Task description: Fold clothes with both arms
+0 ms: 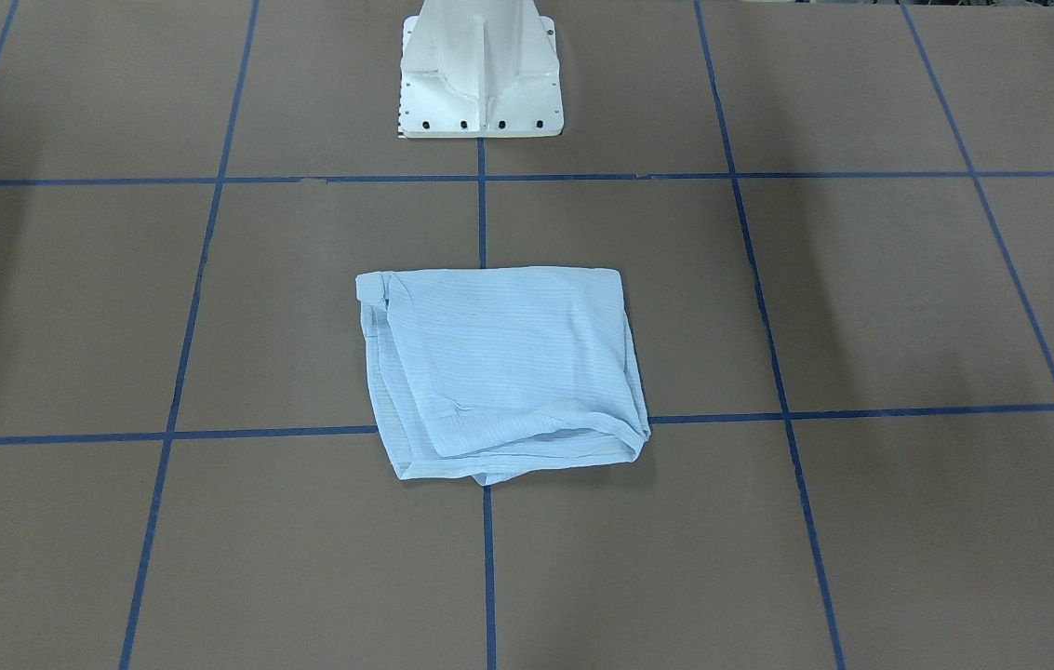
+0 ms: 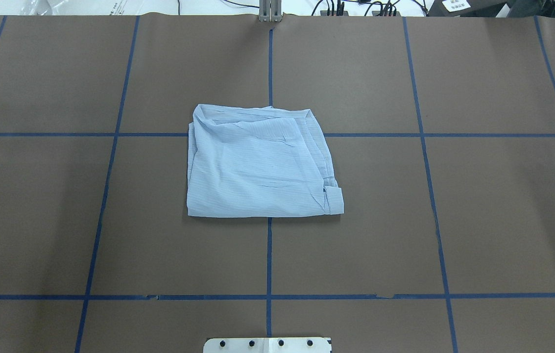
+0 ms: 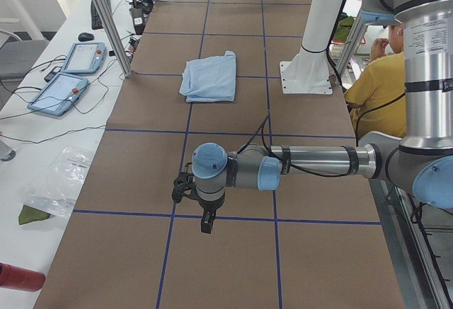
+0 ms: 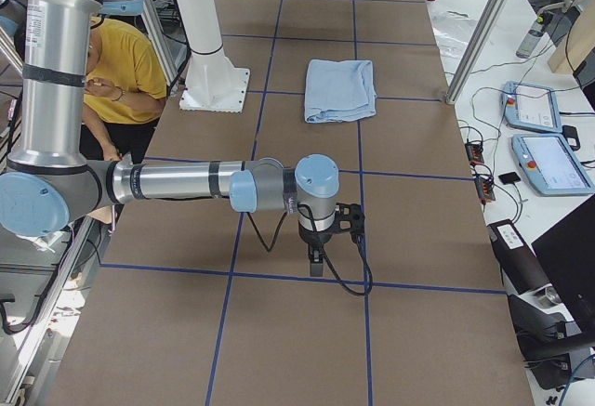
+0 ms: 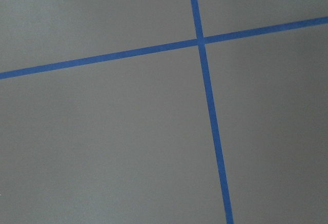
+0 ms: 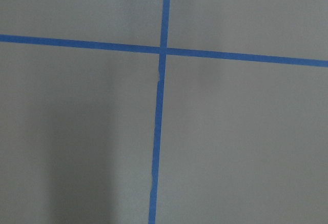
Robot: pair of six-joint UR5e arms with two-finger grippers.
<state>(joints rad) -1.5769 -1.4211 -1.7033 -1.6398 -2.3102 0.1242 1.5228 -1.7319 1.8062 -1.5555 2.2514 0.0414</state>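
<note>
A: We log the left arm (image 3: 318, 160) first: upper link standing upright, elbow bent square, forearm running level out from the robot.

B: Agreed. The left wrist (image 3: 210, 171) turns down at its blue-capped joints, so the left end effector (image 3: 206, 223) hangs pointing straight down. From this side view we cannot tell whether its jaws stand apart or together.

A: We find the right arm (image 4: 177, 181) in the mirrored pose: vertical upper link, level forearm, right wrist (image 4: 314, 188) bent downward.

B: The right end effector (image 4: 316, 264) points down likewise. We cannot read its jaw state either.
</note>
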